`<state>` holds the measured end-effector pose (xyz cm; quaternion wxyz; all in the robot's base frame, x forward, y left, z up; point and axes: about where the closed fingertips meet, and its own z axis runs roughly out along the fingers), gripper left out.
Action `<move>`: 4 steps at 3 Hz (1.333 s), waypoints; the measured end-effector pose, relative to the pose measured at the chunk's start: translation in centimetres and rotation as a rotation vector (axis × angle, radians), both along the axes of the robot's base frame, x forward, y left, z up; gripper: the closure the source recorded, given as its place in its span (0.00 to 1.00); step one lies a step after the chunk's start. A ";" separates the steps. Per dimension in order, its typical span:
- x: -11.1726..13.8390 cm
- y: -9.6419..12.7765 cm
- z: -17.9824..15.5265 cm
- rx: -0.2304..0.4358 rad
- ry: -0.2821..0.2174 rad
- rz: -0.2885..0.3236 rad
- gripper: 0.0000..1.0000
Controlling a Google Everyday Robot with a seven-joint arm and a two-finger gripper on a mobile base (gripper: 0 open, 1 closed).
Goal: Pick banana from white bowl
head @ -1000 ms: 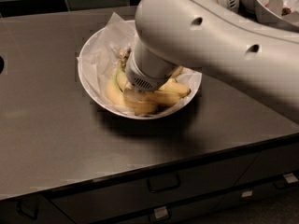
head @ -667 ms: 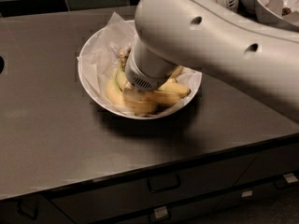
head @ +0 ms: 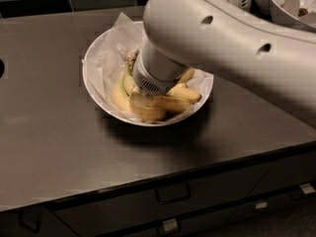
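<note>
The white bowl [head: 98, 90] sits on the dark countertop, lined with crumpled white paper [head: 113, 43]. Several yellow bananas [head: 170, 102] lie in it, one greenish at the left side. My white arm reaches in from the upper right and its wrist slants down into the bowl. The gripper [head: 143, 100] is down among the bananas, hidden under the wrist.
The dark countertop [head: 54, 147] has its front edge toward the camera, with drawers [head: 173, 194] below. Smaller white bowls [head: 291, 4] with contents stand at the back right, behind my arm. A dark tiled wall runs along the back.
</note>
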<state>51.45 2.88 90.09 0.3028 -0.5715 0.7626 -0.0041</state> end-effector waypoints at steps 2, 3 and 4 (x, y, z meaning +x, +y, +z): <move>0.0 0.0 0.0 0.000 0.000 0.000 0.96; -0.1 -0.2 0.8 0.015 -0.006 -0.001 1.00; 0.0 0.0 2.5 0.032 -0.028 0.015 1.00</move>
